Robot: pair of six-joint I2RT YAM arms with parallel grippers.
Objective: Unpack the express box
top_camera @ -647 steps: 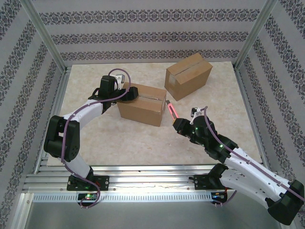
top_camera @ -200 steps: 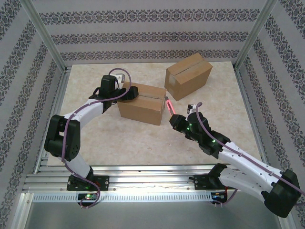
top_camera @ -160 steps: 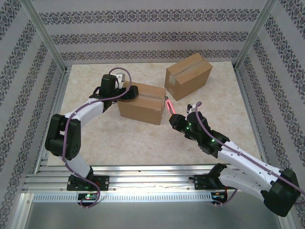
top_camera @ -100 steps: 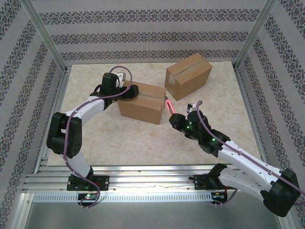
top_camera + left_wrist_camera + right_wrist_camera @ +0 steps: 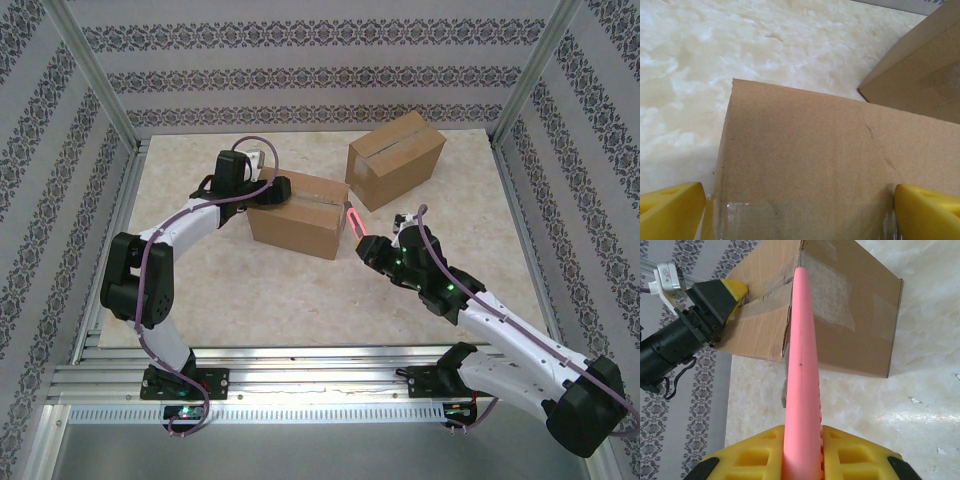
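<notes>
The express box (image 5: pixel 297 215) is a brown taped carton lying mid-table. My left gripper (image 5: pixel 270 190) straddles its left end. In the left wrist view the yellow fingers (image 5: pixel 671 209) flank both sides of the express box (image 5: pixel 810 150), but the left gripper (image 5: pixel 800 212) is open. My right gripper (image 5: pixel 368 247) is shut on a pink box cutter (image 5: pixel 355 222). In the right wrist view the cutter (image 5: pixel 802 365) sticks out of the right gripper (image 5: pixel 802 432), its tip at the taped top corner of the box (image 5: pixel 850 325).
A second brown carton (image 5: pixel 395 158) stands behind and to the right, its corner close to the first box. Patterned walls and aluminium posts (image 5: pixel 95 90) close in the table. Open marble surface (image 5: pixel 290 300) lies in front of the boxes.
The right arm's wrist and forearm have shifted slightly toward the back, with the cutter tip still at the box's right end. The left wrist shifted a little, still on the box.
</notes>
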